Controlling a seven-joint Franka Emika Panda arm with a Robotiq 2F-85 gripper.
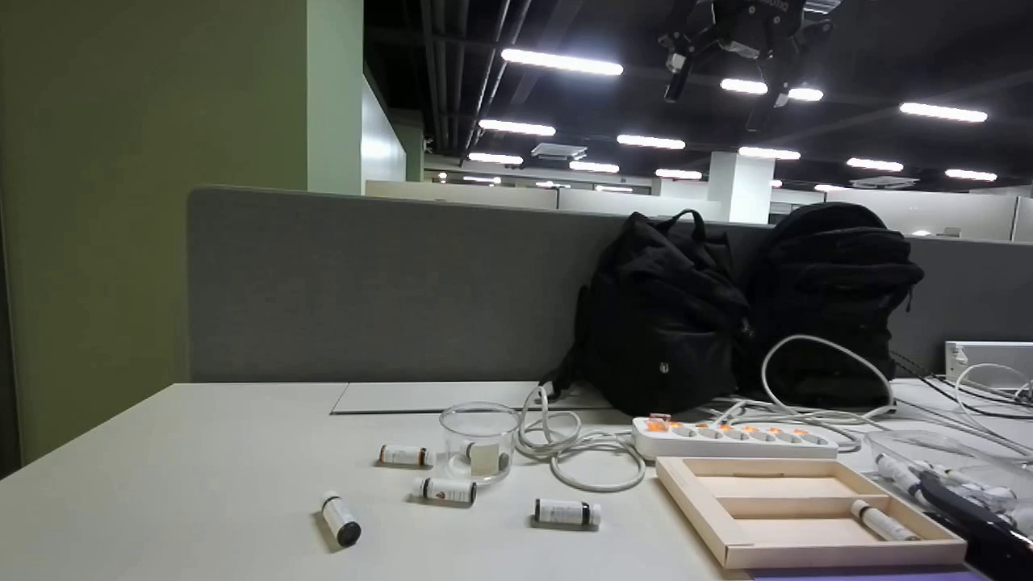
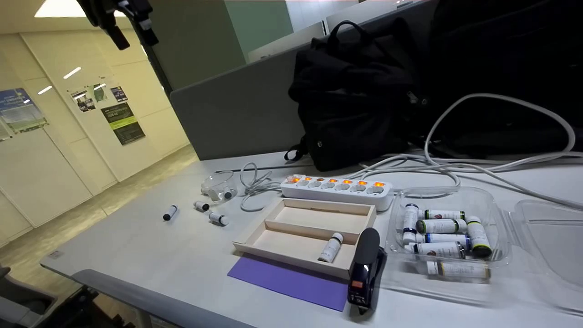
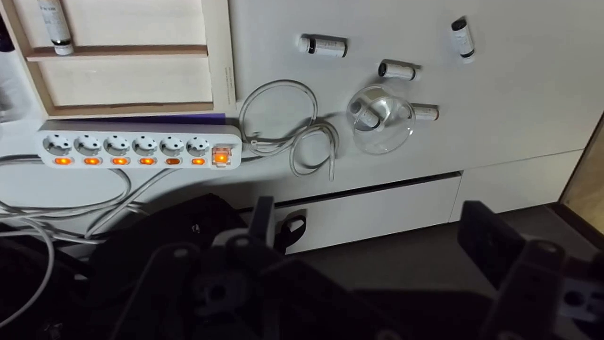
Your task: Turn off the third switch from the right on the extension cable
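Note:
The extension cable is a white power strip that lies on the table in both exterior views (image 1: 726,445) (image 2: 334,196) and in the wrist view (image 3: 137,127). It has a row of sockets, each with a small orange switch, and a larger orange switch at one end. The third switch from the right (image 2: 347,181) glows in an exterior view; it also glows in the wrist view (image 3: 120,161), third from the left there. One small switch (image 3: 173,161) near the larger one is dim. My gripper (image 1: 717,103) is open and empty, high above the table, apart from the strip; its fingers also show in the wrist view (image 3: 368,208).
A wooden frame (image 2: 268,224) stands close in front of the strip. A coiled cable (image 3: 311,137) and a clear cup (image 1: 480,411) lie beside it. Black backpacks (image 1: 662,323) stand behind. A stapler (image 2: 366,269) and a clear box of bottles (image 2: 494,205) are nearby.

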